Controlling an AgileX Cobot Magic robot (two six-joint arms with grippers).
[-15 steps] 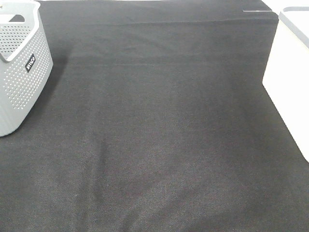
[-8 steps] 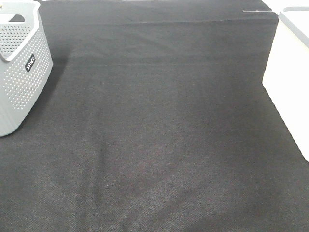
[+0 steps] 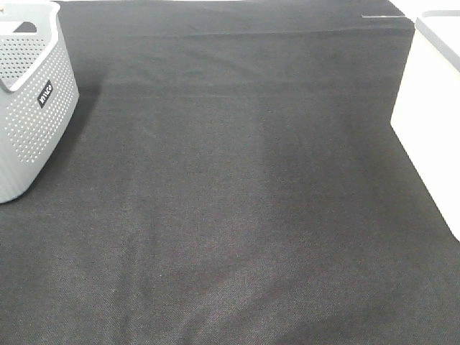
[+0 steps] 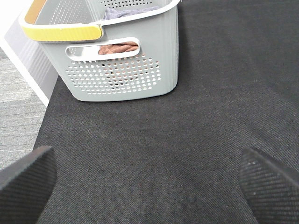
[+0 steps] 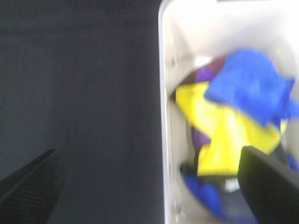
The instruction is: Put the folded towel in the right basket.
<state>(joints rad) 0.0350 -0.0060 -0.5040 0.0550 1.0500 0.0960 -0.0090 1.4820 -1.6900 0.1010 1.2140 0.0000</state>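
Left gripper (image 4: 147, 161): fingers spread, empty, near grey basket (image 4: 121, 79). Right gripper (image 5: 148, 161): fingers spread, empty, over rim of right basket (image 5: 162, 93); blue towel (image 5: 247, 84) inside atop yellow cloth (image 5: 219, 135).

Place: a lab or office-like test room, not a home.
Table: a black cloth (image 3: 237, 180) lies flat over the whole worktop.
Floor: grey carpet (image 4: 18, 126) of the office kind, seen past the table edge.
Props: a grey basket (image 4: 126, 60) and a white basket (image 3: 431, 122) at opposite table edges, with cloths (image 5: 224, 126) in both.
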